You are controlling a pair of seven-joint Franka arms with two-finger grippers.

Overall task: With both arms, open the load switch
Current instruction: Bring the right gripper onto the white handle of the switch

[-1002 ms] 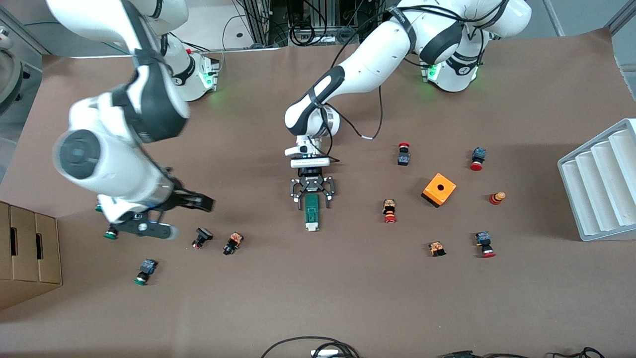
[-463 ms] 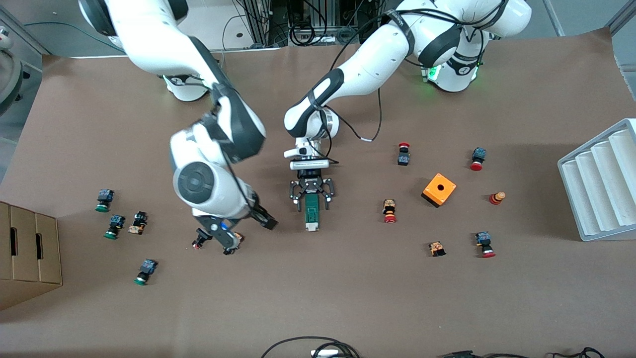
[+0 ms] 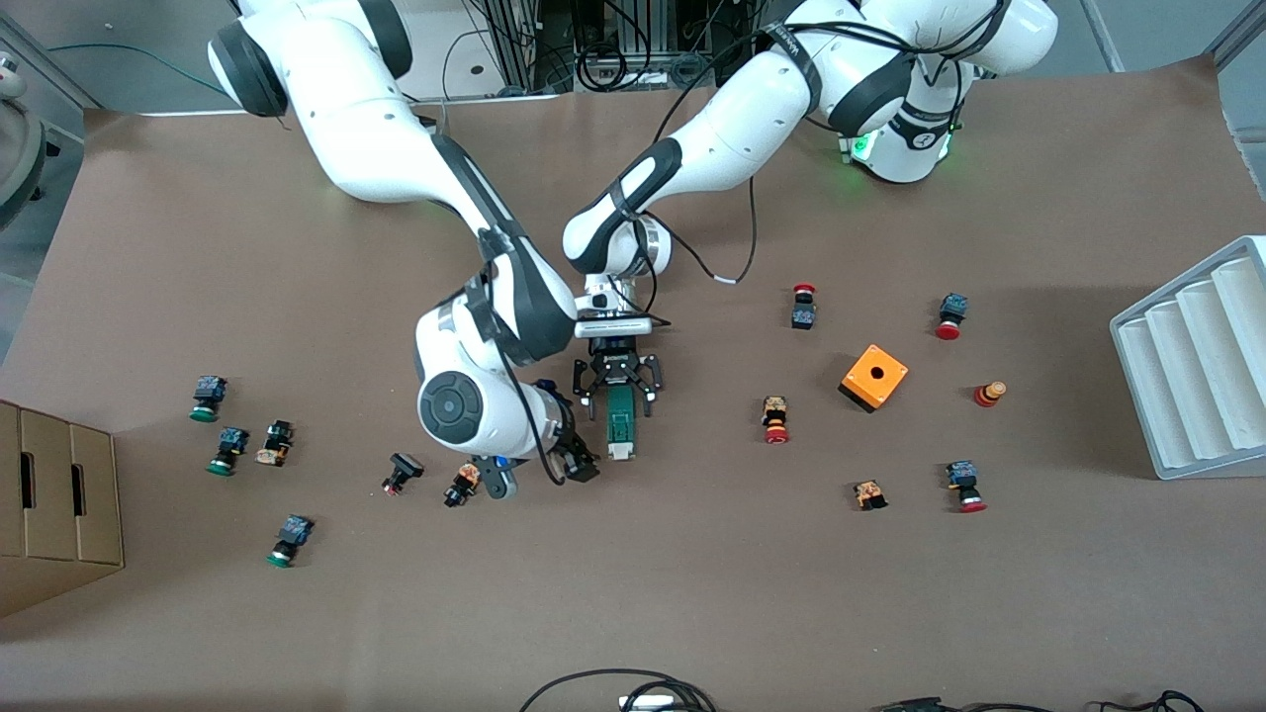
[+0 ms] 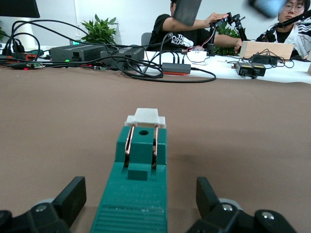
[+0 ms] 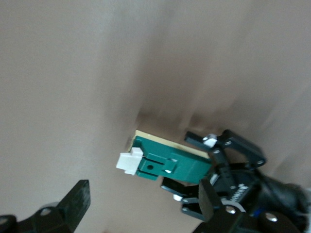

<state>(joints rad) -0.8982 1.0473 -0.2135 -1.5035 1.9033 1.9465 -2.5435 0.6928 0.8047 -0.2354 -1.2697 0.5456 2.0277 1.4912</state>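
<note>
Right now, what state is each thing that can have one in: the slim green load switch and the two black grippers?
slim green load switch with white end piece: flat on the brown table, white end piece seated, not yet pulled out.
left gripper: open, fingers either side of the load switch's end farther from the front camera.
right gripper: open, empty, beside the load switch's white end.

- Two white robot arms: the right arm [image 3: 396, 148] and the left arm [image 3: 732, 129].
- One green load switch [image 3: 620, 420].
- One orange box [image 3: 874, 376].
- Three green-capped push-buttons [image 3: 205, 398] [image 3: 229, 450] [image 3: 288, 540].
- Four red-capped push-buttons [image 3: 803, 306] [image 3: 951, 316] [image 3: 775, 419] [image 3: 964, 487].
- Five other small switch parts [image 3: 274, 443] [image 3: 401, 473] [image 3: 463, 484] [image 3: 870, 494] [image 3: 989, 394].
- One cardboard box [image 3: 59, 494].
- One white ridged tray [image 3: 1197, 356].
</note>
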